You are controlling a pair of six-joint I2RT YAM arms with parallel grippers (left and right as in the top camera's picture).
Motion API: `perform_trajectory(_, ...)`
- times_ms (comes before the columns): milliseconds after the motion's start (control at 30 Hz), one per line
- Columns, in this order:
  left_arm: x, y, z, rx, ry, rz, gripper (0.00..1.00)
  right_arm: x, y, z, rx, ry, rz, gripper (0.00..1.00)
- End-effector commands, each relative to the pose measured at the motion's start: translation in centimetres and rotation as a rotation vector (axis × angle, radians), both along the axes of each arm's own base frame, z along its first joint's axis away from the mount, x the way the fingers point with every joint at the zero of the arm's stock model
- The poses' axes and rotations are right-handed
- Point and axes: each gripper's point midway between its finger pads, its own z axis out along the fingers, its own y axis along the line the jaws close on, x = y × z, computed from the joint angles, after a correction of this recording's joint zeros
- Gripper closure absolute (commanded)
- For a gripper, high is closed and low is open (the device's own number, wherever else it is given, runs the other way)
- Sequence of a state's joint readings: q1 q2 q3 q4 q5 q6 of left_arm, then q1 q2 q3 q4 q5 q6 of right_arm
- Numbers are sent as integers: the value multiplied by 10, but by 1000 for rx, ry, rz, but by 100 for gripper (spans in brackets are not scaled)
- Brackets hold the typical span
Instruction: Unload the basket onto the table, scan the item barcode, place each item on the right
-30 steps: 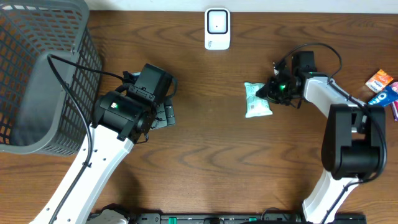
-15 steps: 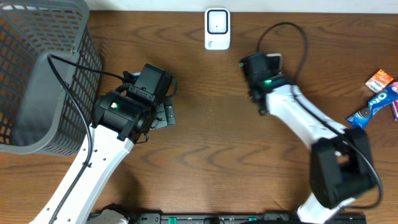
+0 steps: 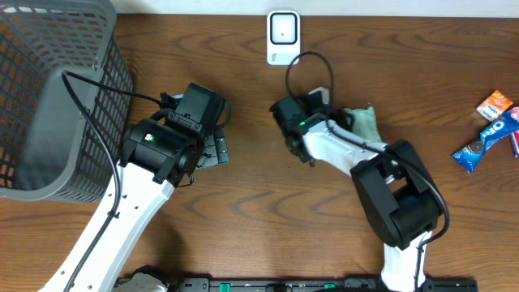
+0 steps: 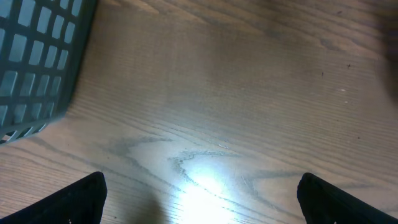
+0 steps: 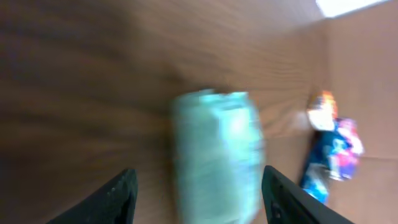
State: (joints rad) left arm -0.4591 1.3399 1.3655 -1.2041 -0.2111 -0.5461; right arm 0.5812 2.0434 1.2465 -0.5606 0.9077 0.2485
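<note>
The item is a pale green packet [image 3: 365,123], lying on the wooden table right of centre. In the right wrist view the packet [image 5: 217,155] is blurred and sits between my right gripper's [image 5: 199,202] spread fingers [image 5: 118,199], which stand open around it. From overhead, the right gripper [image 3: 340,118] is visible at the end of its arm. The white barcode scanner [image 3: 283,36] stands at the back edge, centre. My left gripper [image 3: 212,150] is open over bare wood [image 4: 202,208], far from the packet.
A grey mesh basket [image 3: 49,97] fills the left side and shows in the left wrist view [image 4: 37,62]. Snack packs lie at the far right: an orange one [image 3: 494,104] and a blue one [image 3: 486,139].
The right arm swung up toward the scanner with the packet, then left and down. Its jaws have opened and the packet now lies further right than before. The left arm has not moved.
</note>
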Motion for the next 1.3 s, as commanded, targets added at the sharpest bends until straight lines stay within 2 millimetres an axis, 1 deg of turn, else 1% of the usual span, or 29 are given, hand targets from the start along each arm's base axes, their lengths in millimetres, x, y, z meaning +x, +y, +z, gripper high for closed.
perform_trajectory(0,0,1,-2,6,9,5,2,10,42,22,273,-12,45,43)
perform_trajectory(67,0,1,-2,6,9,5,2,17,54,39,385,-12,63,44)
perform_trajectory(133,0,1,-2,6,9,5,2,23,52,57,437,-22,57,43)
perform_trajectory(200,0,1,-2,6,9,6,2,28,40,72,459,-33,32,41)
perform_trajectory(233,0,1,-2,6,9,5,2,30,27,77,459,-18,23,40)
perform_trajectory(300,0,1,-2,6,9,5,2,30,15,75,457,20,28,40)
perform_trajectory(367,0,1,-2,6,9,5,2,26,10,64,476,105,67,40)
perform_trajectory(433,0,1,-2,6,9,5,2,19,2,49,480,158,54,44)
perform_trajectory(533,0,1,-2,6,9,5,2,10,-14,29,404,186,14,49)
perform_trajectory(600,0,1,-2,6,9,5,2,7,-21,16,355,186,-4,48)
perform_trajectory(733,0,1,-2,6,9,5,2,7,-28,-1,302,191,-21,45)
perform_trajectory(867,0,1,-2,6,9,5,2,7,-34,-20,255,215,-38,45)
perform_trajectory(1000,0,1,-2,6,9,5,2,3,-45,-40,178,250,-62,45)
perform_trajectory(1133,0,1,-2,6,9,5,2,0,-57,-54,91,272,-84,45)
perform_trajectory(1200,0,1,-2,6,9,6,2,-2,-61,-60,61,283,-91,47)
perform_trajectory(1267,0,1,-2,6,9,5,2,-4,-63,-67,61,298,-96,53)
